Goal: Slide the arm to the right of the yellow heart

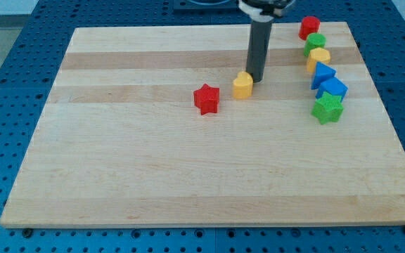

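My tip [254,78] stood just right of the yellow heart [242,85]; open surface [188,176] stretched rightward to the block column, the red star [207,98] stood left.

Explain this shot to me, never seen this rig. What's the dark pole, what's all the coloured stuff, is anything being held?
One camera looks down at an angle over a wooden board; where it is mounted is not on record. The dark pole is the robot arm's rod. It has no gripper, so nothing is held: it only pushes. My tip sits just at the upper right of a small yellow block, close to or touching it. A red star lies to that block's left. Along the view's right edge runs a close line of blocks: red block, green block, a second yellow block, blue triangle, blue block, green star.
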Controlling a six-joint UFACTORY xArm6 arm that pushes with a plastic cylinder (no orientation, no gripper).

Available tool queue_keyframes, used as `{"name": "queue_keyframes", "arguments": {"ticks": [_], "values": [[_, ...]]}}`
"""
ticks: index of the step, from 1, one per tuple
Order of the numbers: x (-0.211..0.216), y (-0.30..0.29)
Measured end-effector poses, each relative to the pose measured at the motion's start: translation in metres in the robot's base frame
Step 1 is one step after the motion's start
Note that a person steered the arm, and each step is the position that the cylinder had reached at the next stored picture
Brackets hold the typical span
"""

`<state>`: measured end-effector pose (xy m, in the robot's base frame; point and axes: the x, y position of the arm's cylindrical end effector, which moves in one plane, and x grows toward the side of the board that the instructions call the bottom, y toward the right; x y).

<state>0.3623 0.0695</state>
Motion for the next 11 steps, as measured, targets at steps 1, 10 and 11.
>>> {"name": "queue_keyframes", "arguments": {"ticks": [1, 10, 11], "values": [[0.022, -0.017], [-0.153, 0.03], [-0.1, 0.024]]}}
